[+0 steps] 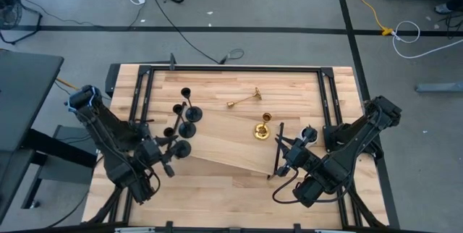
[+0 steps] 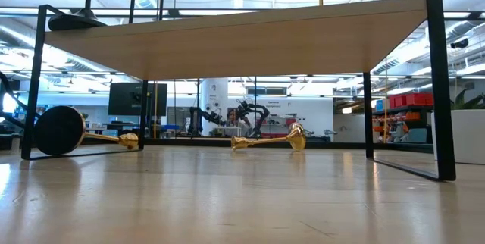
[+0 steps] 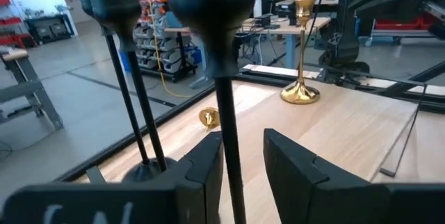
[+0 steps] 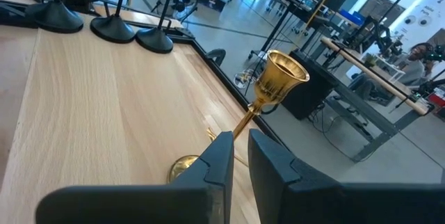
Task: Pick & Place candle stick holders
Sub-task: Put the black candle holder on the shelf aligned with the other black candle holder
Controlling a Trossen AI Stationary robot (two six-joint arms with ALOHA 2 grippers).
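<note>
Black candle stick holder stem between parted left tool fingers

Cup top of nearest black candlestick cut off by frame edge in left wrist view; base hidden behind left gripper fingers. Base of gold candlestick partly hidden behind right gripper. Low view: raised board partly conceals candlesticks on top.
</note>
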